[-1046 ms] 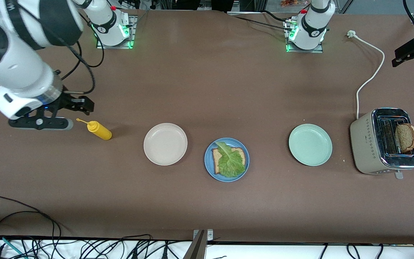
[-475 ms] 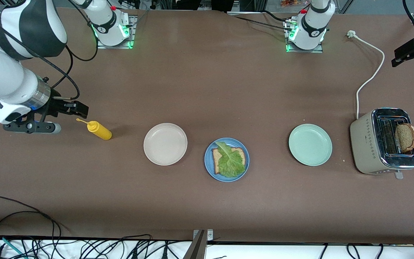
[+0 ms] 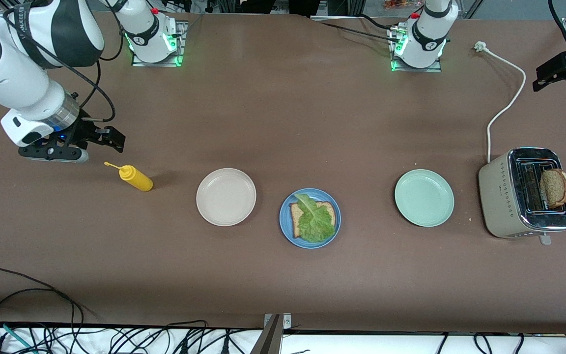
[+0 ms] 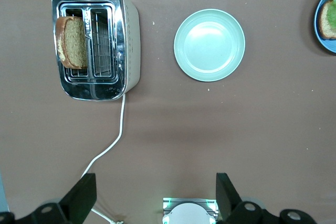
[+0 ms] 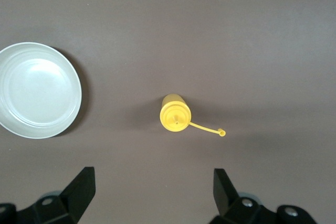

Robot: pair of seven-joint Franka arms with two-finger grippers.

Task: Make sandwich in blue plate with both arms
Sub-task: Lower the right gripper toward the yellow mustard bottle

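The left wrist view shows the left gripper spread wide and empty, above a cream toaster holding one brown bread slice. The right gripper, equally wide and empty, has come down closer to the yellow squeeze bottle. The round blue plate, mid-table, carries a brown bread slice under crinkled green lettuce.

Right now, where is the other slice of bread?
The second bread slice sticks up out of the toaster at the left arm's end of the table, beside the green plate.
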